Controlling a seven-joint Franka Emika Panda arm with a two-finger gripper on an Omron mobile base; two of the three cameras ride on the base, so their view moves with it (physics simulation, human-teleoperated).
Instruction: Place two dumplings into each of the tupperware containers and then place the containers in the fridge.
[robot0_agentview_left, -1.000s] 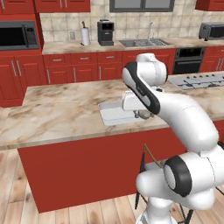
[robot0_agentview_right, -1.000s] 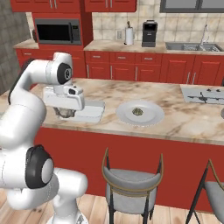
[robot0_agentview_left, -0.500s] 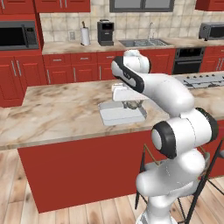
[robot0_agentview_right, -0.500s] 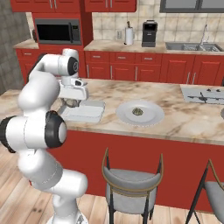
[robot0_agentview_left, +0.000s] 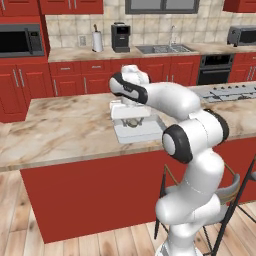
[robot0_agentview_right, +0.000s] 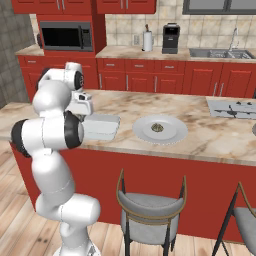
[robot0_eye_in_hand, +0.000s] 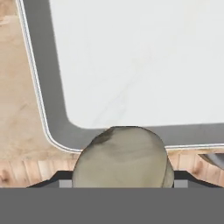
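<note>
My gripper (robot0_eye_in_hand: 120, 183) is shut on a beige dumpling (robot0_eye_in_hand: 120, 159) that bulges up between the two fingertips. Under it lies a whitish tupperware container (robot0_eye_in_hand: 140, 61), whose near rounded corner and grey rim sit just ahead of the dumpling. From the left base view, the gripper (robot0_agentview_left: 131, 121) hangs with the dumpling (robot0_agentview_left: 133, 123) just above the far part of the container (robot0_agentview_left: 142, 133) on the island counter. In the right base view my own arm hides the hand, beside the container (robot0_agentview_right: 103, 126). Another dumpling (robot0_agentview_right: 157, 128) rests on a round white plate (robot0_agentview_right: 172, 134). The fridge is out of view.
The marble island counter (robot0_agentview_left: 65, 132) stretches left of the container. A cooktop (robot0_agentview_right: 232, 107) is set into it at the right. Bar stools (robot0_agentview_right: 150, 200) stand before the island. Red cupboards, a microwave (robot0_agentview_left: 20, 40), a coffee machine (robot0_agentview_left: 120, 37) and a sink (robot0_agentview_left: 160, 49) line the back wall.
The arm has swung round and carried the gripper leftwards, from the container's right side to above its far part. The container and plate have stayed put.
</note>
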